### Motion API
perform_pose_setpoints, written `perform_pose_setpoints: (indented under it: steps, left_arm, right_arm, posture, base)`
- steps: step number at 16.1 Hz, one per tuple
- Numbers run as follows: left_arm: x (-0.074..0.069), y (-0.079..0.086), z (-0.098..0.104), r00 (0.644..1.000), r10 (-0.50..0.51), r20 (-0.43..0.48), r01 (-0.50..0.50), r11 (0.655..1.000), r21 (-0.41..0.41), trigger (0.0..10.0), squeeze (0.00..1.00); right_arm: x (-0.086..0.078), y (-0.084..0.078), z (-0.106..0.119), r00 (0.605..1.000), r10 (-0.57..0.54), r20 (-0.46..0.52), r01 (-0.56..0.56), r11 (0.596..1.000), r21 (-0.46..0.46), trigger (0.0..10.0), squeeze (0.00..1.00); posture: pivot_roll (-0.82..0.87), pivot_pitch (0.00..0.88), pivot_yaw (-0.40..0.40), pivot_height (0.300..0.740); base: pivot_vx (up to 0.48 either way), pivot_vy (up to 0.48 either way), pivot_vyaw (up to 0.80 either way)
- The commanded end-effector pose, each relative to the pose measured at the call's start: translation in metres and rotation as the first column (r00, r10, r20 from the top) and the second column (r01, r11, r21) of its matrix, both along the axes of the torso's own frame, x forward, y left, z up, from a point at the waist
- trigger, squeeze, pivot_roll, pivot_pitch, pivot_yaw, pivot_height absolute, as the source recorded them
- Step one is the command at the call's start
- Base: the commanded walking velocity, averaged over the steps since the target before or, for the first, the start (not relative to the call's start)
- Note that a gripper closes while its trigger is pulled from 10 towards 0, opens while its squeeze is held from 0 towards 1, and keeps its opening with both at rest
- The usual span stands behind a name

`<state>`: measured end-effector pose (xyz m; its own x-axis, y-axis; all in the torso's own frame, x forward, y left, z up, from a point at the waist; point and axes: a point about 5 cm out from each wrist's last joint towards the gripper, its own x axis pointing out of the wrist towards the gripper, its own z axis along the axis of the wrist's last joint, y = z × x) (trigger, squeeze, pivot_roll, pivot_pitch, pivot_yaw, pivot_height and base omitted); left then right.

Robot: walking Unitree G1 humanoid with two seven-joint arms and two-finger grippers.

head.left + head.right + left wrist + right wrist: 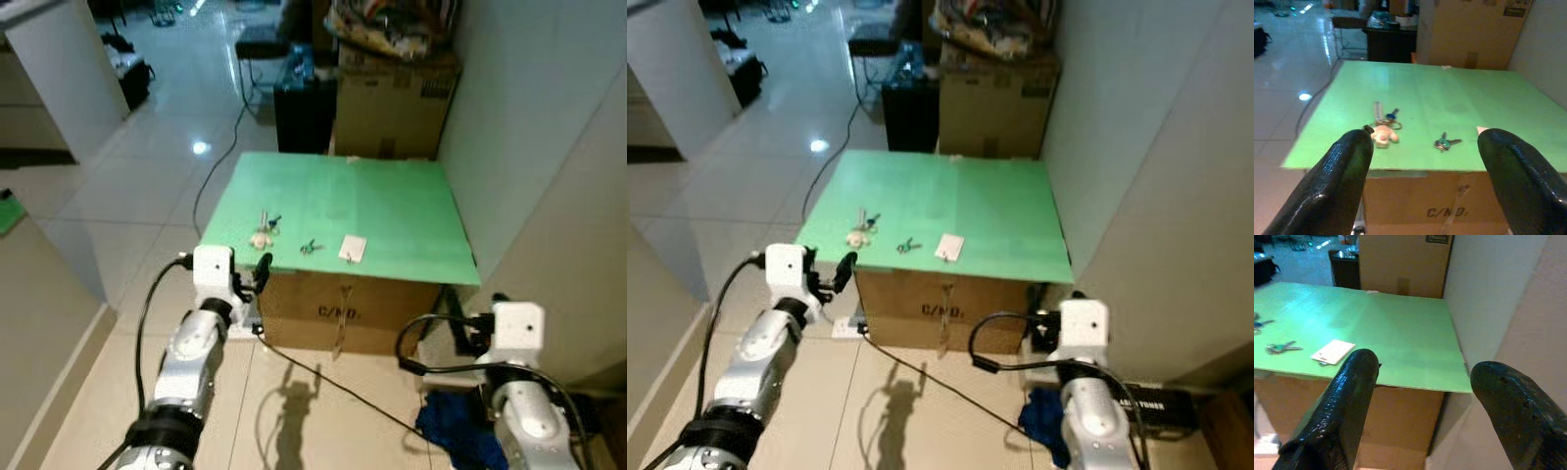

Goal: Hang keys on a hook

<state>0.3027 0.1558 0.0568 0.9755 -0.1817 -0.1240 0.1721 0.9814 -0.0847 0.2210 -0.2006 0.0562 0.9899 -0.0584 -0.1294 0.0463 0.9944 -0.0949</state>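
Observation:
A key bunch with a small pale bear charm [263, 233] lies near the front left of a green board [392, 196]. A smaller pair of keys [311, 247] and a white card [352, 248] lie to its right. My left gripper [261, 272] hangs open just before the board's front left edge, above its surface. In the left wrist view the bear keys [1383, 128] and small keys [1445, 142] lie beyond the open fingers [1352, 156]. My right gripper [1425, 369] is open, high before the board's front right corner, beside the wall.
The board rests on a cardboard box [343, 304]. Behind it stand a larger cardboard box [392, 108] and a black cabinet [304, 108]. A wall [549, 147] closes the right side. A blue cloth [451, 421] and a cable [323, 377] lie on the tiled floor.

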Motion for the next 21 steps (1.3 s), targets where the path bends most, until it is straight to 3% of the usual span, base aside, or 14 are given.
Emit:
perform_pose_setpoints:
  steps: [1,9,11,12,15,16,17,21]
  left_arm:
    - [0.001,-0.002,0.002,1.0,-0.011,0.013,0.011,1.0,0.01,10.0,1.0]
    - [-0.003,0.002,-0.001,0.999,0.04,0.004,-0.04,0.998,0.038,10.0,1.0]
    - [-0.006,0.002,-0.007,0.995,0.081,-0.06,-0.084,0.996,-0.036,10.0,1.0]
    - [-0.006,-0.004,-0.008,0.994,0.069,-0.089,-0.075,0.995,-0.067,10.0,1.0]
    - [-0.002,-0.012,0.001,0.999,0.035,-0.041,-0.037,0.998,-0.05,10.0,1.0]
    - [-0.001,-0.012,0.004,1.0,0.013,-0.017,-0.014,1.0,-0.026,10.0,0.0]
    - [0.0,-0.012,0.006,1.0,0.006,-0.011,-0.006,1.0,-0.002,10.0,0.0]
    - [0.0,-0.016,0.014,0.998,-0.041,0.045,0.041,0.999,0.014,10.0,0.0]
  right_arm:
    - [0.002,-0.003,0.005,1.0,-0.015,0.019,0.015,1.0,0.004,10.0,1.0]
    - [0.001,0.0,0.005,0.998,0.055,0.018,-0.055,0.998,0.017,10.0,1.0]
    - [0.0,0.0,0.001,0.997,0.074,-0.011,-0.075,0.997,-0.017,10.0,1.0]
    - [0.0,0.004,-0.002,0.99,0.132,-0.05,-0.135,0.989,-0.068,10.0,1.0]
    - [0.001,0.003,-0.008,0.989,0.112,-0.097,-0.118,0.991,-0.066,10.0,1.0]
    - [0.003,0.001,-0.01,0.99,0.095,-0.102,-0.102,0.992,-0.07,10.0,0.33]
    - [0.004,-0.001,-0.009,0.993,0.079,-0.092,-0.086,0.994,-0.074,10.0,0.0]
    - [0.007,-0.005,-0.01,0.995,0.055,-0.086,-0.061,0.996,-0.07,10.0,0.0]
  posture:
    - [-0.17,0.0,0.051,0.74]
    - [-0.17,0.0,0.05,0.74]
    - [-0.17,0.0,0.045,0.74]
    - [-0.17,0.0,0.046,0.74]
    - [-0.17,0.0,0.043,0.74]
    - [-0.17,0.0,0.043,0.74]
    - [-0.17,0.0,0.044,0.74]
    - [-0.17,0.0,0.054,0.74]
  base:
    - [0.0,0.0,0.0]
    - [0.0,0.0,0.0]
    - [0.0,0.0,0.0]
    - [0.0,0.0,0.0]
    - [0.0,0.0,0.0]
    - [0.0,0.0,0.0]
    - [0.0,0.0,0.0]
    - [0.0,0.0,0.0]
